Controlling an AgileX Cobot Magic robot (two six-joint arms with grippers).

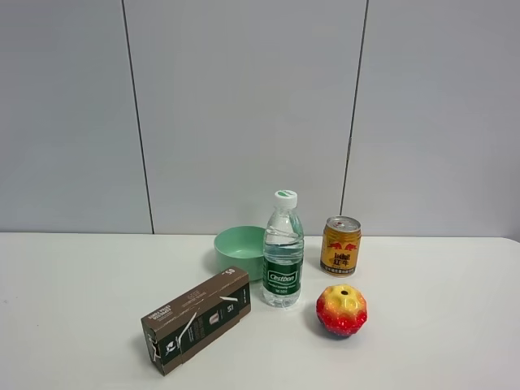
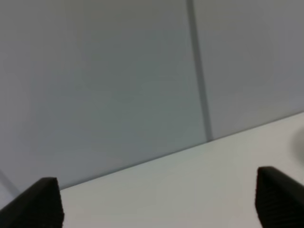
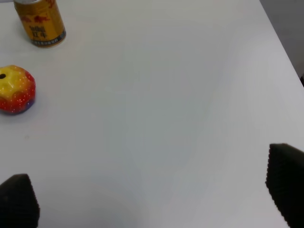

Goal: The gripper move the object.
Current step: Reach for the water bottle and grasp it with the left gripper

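The clear water bottle [image 1: 283, 252] with a white cap and dark green label stands upright mid-table in the exterior high view. Neither arm shows in that view. In the left wrist view my left gripper [image 2: 159, 209] is open, its black fingertips [image 2: 40, 204] far apart, facing the grey wall and bare table. In the right wrist view my right gripper [image 3: 152, 204] is open and empty over bare table, its fingertips [image 3: 285, 180] spread wide. The bottle is out of both wrist views.
A green bowl [image 1: 240, 250] sits behind the bottle. A gold can [image 1: 340, 245] [image 3: 39, 22] and a red-yellow apple-shaped toy [image 1: 341, 309] [image 3: 15, 89] lie to its right. A brown carton [image 1: 195, 318] lies front left. The table's right edge [image 3: 280, 42] is near.
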